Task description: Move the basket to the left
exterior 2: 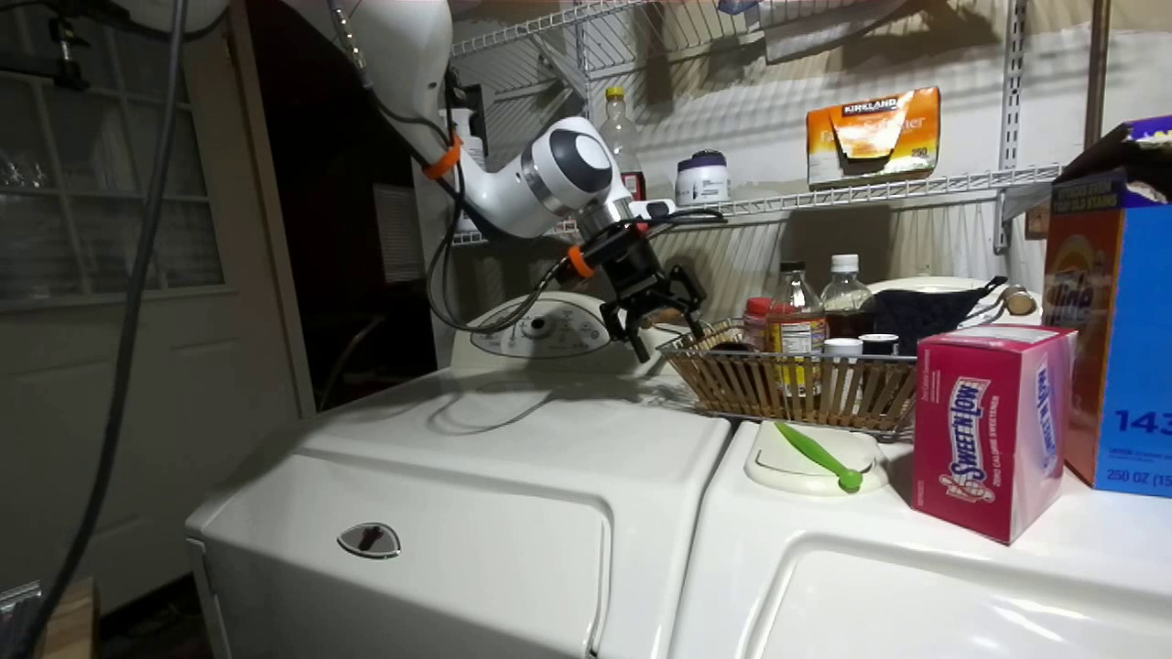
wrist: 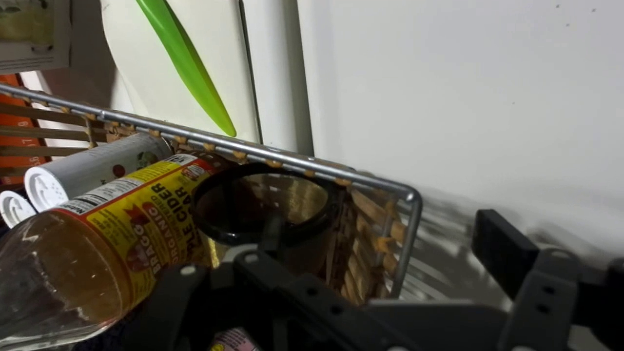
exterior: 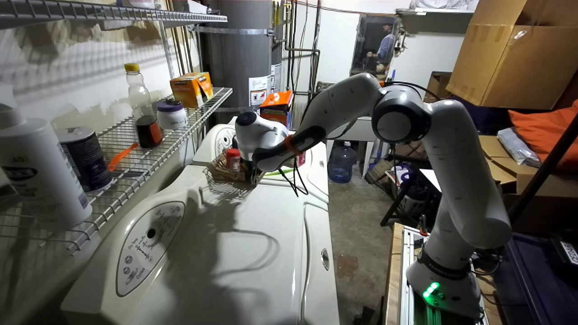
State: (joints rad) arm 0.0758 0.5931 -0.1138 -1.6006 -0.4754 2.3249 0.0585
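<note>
The basket (exterior 2: 742,389) is low and open-topped, with brown slats and a metal wire rim. It sits across the back of two white machines and holds bottles, a red-capped jar and shakers. It also shows in an exterior view (exterior: 222,175), partly behind the arm. My gripper (exterior 2: 670,344) is open at the basket's end. In the wrist view the gripper (wrist: 380,224) has one finger over the inside, near a dark-rimmed glass (wrist: 263,204), and the other outside. The end rim (wrist: 411,234) lies between the fingers, and neither visibly presses on it.
A pink sweetener box (exterior 2: 993,430) and a blue-orange detergent box (exterior 2: 1112,366) stand beside the basket. A green brush (exterior 2: 815,453) lies in front. A wire shelf (exterior: 149,153) with bottles and an orange carton (exterior: 192,89) runs along the wall behind.
</note>
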